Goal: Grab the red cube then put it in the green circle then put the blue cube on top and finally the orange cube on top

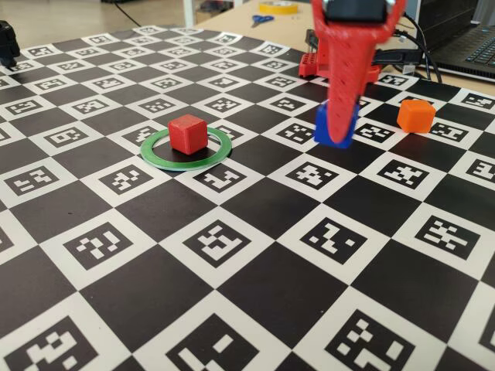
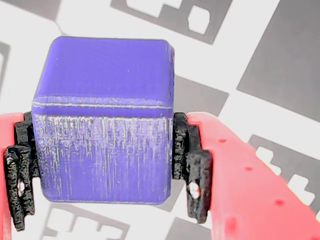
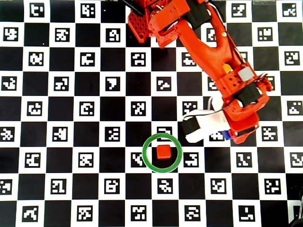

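- Fixed view first: we see the red cube (image 1: pixel 188 133) sitting inside the green circle (image 1: pixel 186 148), which lies flat on the checkered marker board (image 1: pixel 255 286).
- We see the red gripper (image 1: pixel 336 133) coming straight down from the top edge, right of the ring, clamped on the blue cube (image 1: pixel 336 127); only the cube's lower part and side edges show past the red finger in front of it. We cannot tell whether the cube touches the board or sits just above it.
- We find the orange cube (image 1: pixel 416 115) resting on the board, further right and apart from the gripper.
- Beyond the board we make out blue-handled scissors (image 1: pixel 261 19) and a roll of yellow tape (image 1: pixel 279 7) on the wooden desk.
- Wrist view: we see the blue cube (image 2: pixel 106 120) filling the middle of the picture, pinched on both sides by the black pads (image 2: pixel 192 167) of the red fingers, with the marker board (image 2: pixel 280 50) behind it.
- Overhead view: we see the arm (image 3: pixel 208 52) reaching from the top down to the right of the green circle (image 3: pixel 147 161), with the red cube (image 3: pixel 163 151) at the ring's centre.
- We glimpse only a sliver of the blue cube (image 3: pixel 226 135) under the wrist; the orange one is partly hidden by the arm here.
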